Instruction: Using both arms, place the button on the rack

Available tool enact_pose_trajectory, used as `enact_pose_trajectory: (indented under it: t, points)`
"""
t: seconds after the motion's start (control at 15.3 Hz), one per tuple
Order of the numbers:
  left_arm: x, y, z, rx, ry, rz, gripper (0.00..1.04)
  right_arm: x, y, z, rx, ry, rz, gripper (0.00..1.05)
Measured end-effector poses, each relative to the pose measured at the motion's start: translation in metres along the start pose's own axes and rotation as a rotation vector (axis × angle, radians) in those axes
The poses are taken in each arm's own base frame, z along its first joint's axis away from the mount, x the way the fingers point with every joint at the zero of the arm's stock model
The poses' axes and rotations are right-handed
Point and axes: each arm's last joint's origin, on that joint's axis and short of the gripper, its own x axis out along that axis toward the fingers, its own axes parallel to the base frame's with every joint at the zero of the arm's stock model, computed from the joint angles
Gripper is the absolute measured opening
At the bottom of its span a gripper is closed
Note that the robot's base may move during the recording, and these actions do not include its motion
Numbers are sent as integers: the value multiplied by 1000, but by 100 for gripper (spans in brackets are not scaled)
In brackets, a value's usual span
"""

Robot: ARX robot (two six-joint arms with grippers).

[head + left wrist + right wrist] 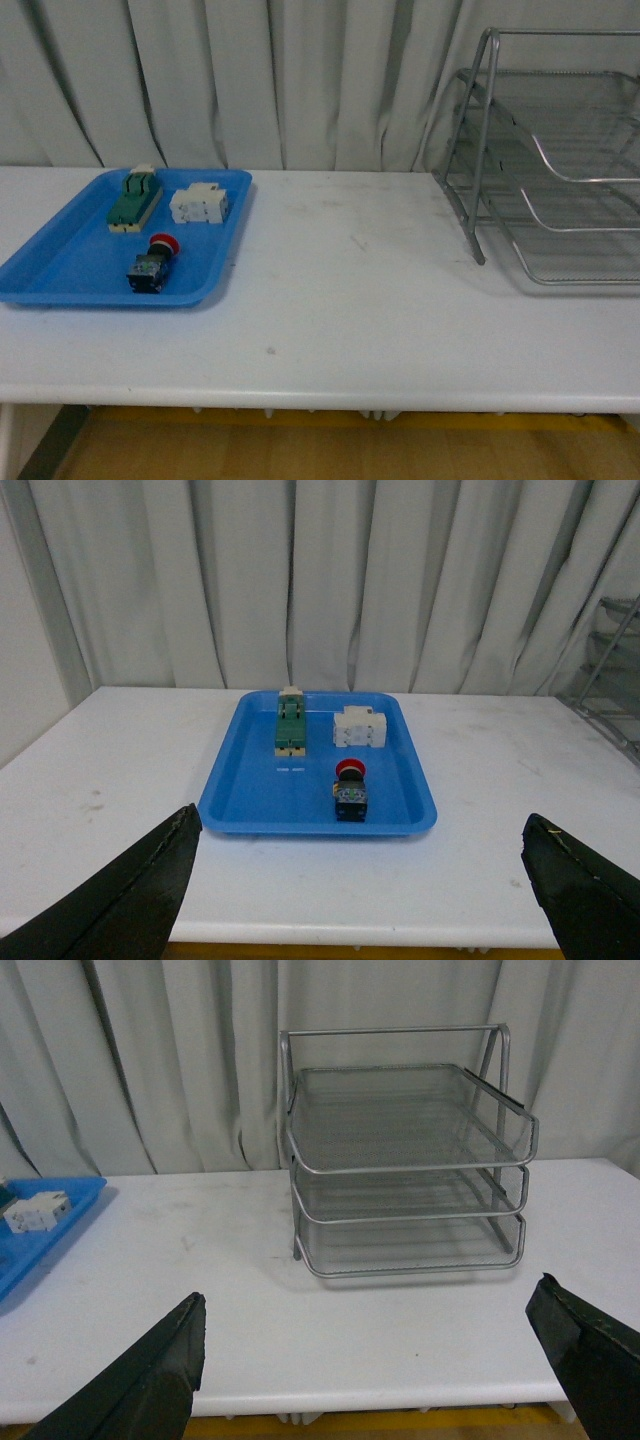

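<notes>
The button (pixel 153 263), red cap on a black body, lies in the blue tray (pixel 60 270) at the table's left; it also shows in the left wrist view (pixel 350 789). The silver wire rack (pixel 560 170) stands at the right, and shows whole in the right wrist view (pixel 405 1160). Neither arm shows in the front view. My left gripper (pixel 365 885) is open and empty, back from the table's front edge, facing the tray. My right gripper (pixel 370 1365) is open and empty, back from the front edge, facing the rack.
The tray also holds a green-and-cream block (pixel 135 200) and a white blocky component (pixel 199 205), both behind the button. A grey curtain (pixel 250 80) hangs behind the white table (pixel 340 300).
</notes>
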Motion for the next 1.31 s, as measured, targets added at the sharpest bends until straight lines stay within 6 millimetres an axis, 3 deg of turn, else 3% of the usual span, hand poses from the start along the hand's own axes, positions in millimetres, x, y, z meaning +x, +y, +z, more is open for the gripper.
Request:
enact_pose_trajectory:
  t: [0.26,0.46,0.59,0.72,0.78,0.98,1.04,1.31]
  points:
    - [0,0,0,0,0,0,98,0,0,0,0,0,0,98]
    - [0,0,0,0,0,0,98,19,-21,20,288,15,190,98]
    - [0,0,0,0,0,0,98,51,-56,60,371,-89,202,98]
    - [0,0,0,0,0,0,98,101,-117,83,479,-186,50,98]
    - [0,0,0,0,0,0,98,125,-143,75,568,-169,-3,98]
    - [0,0,0,0,0,0,98,165,-180,41,783,-138,-31,98]
    - [0,0,0,0,0,0,98,179,-190,19,917,-143,17,98]
    - [0,0,0,0,0,0,98,208,-195,-44,1361,-43,-50,98]
